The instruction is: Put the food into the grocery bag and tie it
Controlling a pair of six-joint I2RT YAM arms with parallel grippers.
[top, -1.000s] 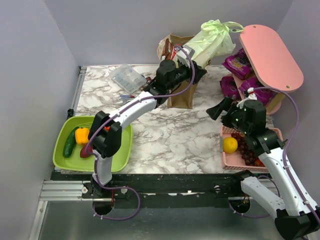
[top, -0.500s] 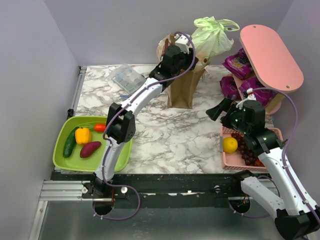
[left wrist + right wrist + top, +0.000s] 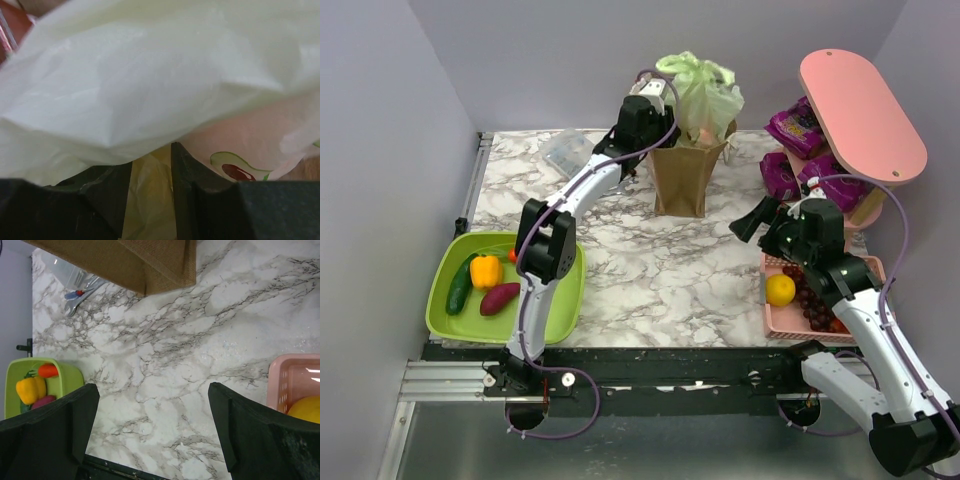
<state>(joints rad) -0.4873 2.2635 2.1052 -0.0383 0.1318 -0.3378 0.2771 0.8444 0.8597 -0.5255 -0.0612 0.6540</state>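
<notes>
The bag hangs over the paper bag at the table's far edge, its film pinched in the left gripper. It looks light, limp and slippery; I'd grip its bunched neck. Meanwhile the right gripper gapes empty.

The middle of the bench is bare marble, open for a hand to cross. At 12 o'clock the paper bag stands upright, the green bag bulging over its mouth. The left arm slants from 7 to 12. Shelf blocks 2, basket 4, tray 8.
</notes>
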